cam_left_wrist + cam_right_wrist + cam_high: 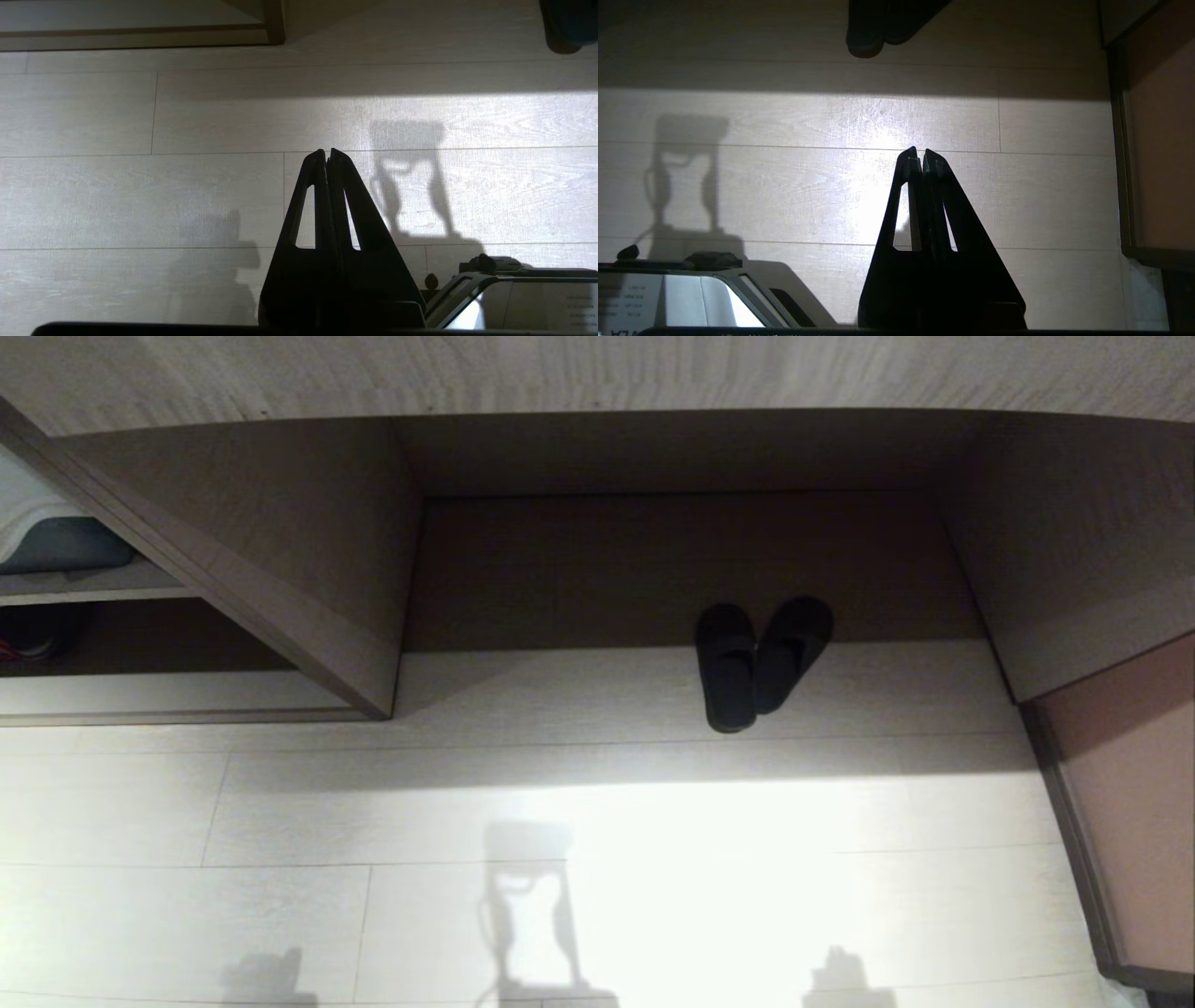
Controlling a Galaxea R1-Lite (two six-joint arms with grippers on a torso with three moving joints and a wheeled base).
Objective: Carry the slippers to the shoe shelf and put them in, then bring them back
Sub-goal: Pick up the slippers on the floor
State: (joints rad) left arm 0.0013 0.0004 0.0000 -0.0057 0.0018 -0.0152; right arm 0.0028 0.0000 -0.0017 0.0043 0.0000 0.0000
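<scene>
Under the desk's overhanging board, in the tall squarish alcove (672,569), the slippers (758,663) lie on the pale plank floor (280,821): a dark pair, side by side and touching, toes splayed apart toward the alcove's shadowed back wall and heels converging toward the robot, the right one overlapping the left near the heel. They sit toward the right half of the alcove, half in its shade, with their heels out on the lit strip of floor. To the left, past a slanted side panel (280,597), is the shoe shelf (140,644), a low wide compartment of pale wood-grain board; deep in its dark interior something small with a touch of red can just be made out, too dim to name, and the slippers are well apart from it. Above that compartment rests a blue cushion (65,546). A brownish panel (1130,803) stands at the alcove's right. Neither arm shows in the head view. The left gripper (327,154) hangs over bare floor with its fingers pressed together and nothing between them; the right gripper (920,153) is likewise closed tight and empty, over the sunlit planks, with the slippers' heels visible ahead of it near the frame's edge. Part of the robot's base (514,298) shows beside each gripper.
</scene>
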